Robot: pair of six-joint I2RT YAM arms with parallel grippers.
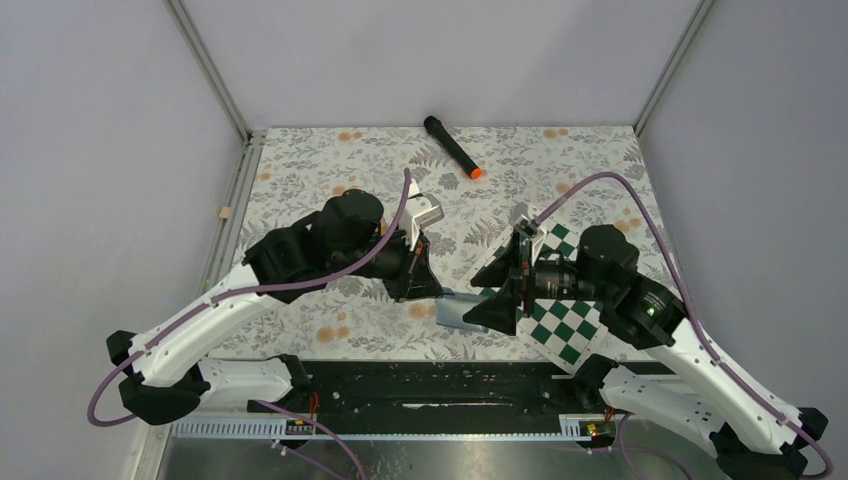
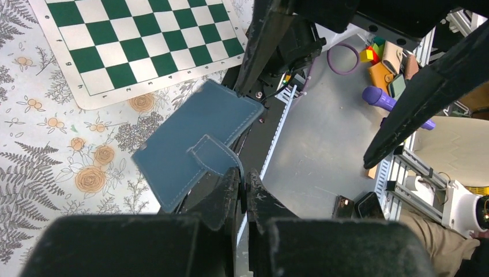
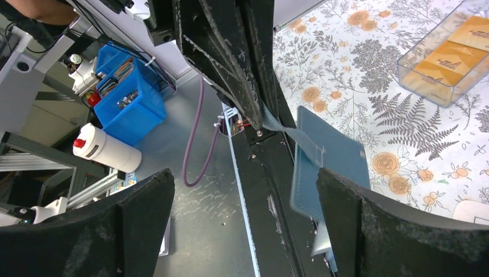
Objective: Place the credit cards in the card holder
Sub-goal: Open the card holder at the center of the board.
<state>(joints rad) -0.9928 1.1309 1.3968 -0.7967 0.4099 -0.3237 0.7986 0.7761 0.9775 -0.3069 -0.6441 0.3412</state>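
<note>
The blue card holder (image 2: 184,144) is closed, held up above the table. It also shows in the top view (image 1: 455,311) and the right wrist view (image 3: 331,156). My left gripper (image 2: 245,180) is shut on its snap tab (image 2: 212,154); in the top view the left gripper (image 1: 432,288) is just left of the holder. My right gripper (image 3: 248,222) is open and empty, its right finger (image 3: 380,231) against the holder's edge; in the top view the right gripper (image 1: 472,302) faces the holder. Orange-yellow credit cards (image 3: 455,52) lie in a clear tray.
The clear plastic tray (image 3: 424,86) stands on the floral cloth beyond the holder. A green-and-white chessboard (image 1: 565,325) lies under the right arm and shows in the left wrist view (image 2: 138,40). A black microphone with an orange tip (image 1: 452,146) lies at the back.
</note>
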